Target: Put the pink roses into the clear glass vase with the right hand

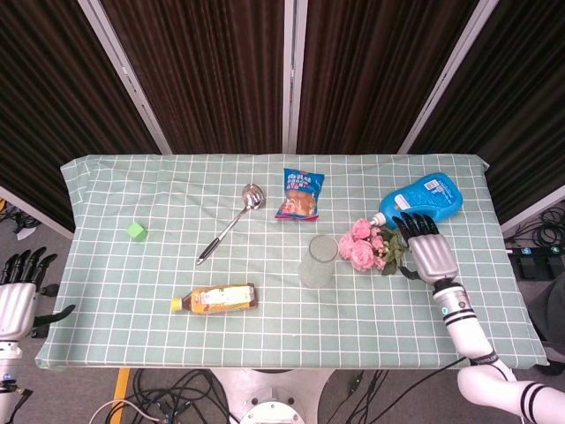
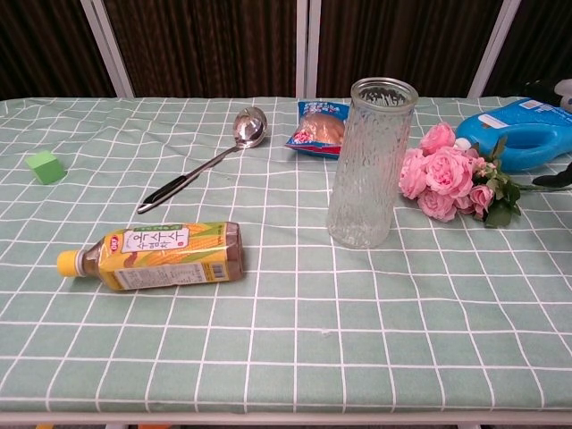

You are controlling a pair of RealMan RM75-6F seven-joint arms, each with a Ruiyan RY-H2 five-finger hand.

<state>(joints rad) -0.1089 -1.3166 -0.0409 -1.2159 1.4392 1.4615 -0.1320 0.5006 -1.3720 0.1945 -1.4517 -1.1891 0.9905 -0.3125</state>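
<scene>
The pink roses [image 1: 362, 245] [image 2: 442, 182] lie on the checked cloth, blooms toward the vase, green stems pointing right. The clear glass vase [image 1: 319, 261] [image 2: 365, 165] stands upright just left of them. My right hand [image 1: 425, 246] hovers open over the stems just right of the blooms, fingers spread, holding nothing. In the chest view only dark fingertips [image 2: 547, 87] show at the right edge. My left hand [image 1: 19, 296] hangs open off the table's left front corner.
A blue detergent bottle [image 1: 422, 200] lies behind the roses, close to my right hand. A snack packet [image 1: 299, 194], a ladle [image 1: 231, 222], a green cube [image 1: 136, 230] and a yellow drink bottle [image 1: 215, 299] lie further left.
</scene>
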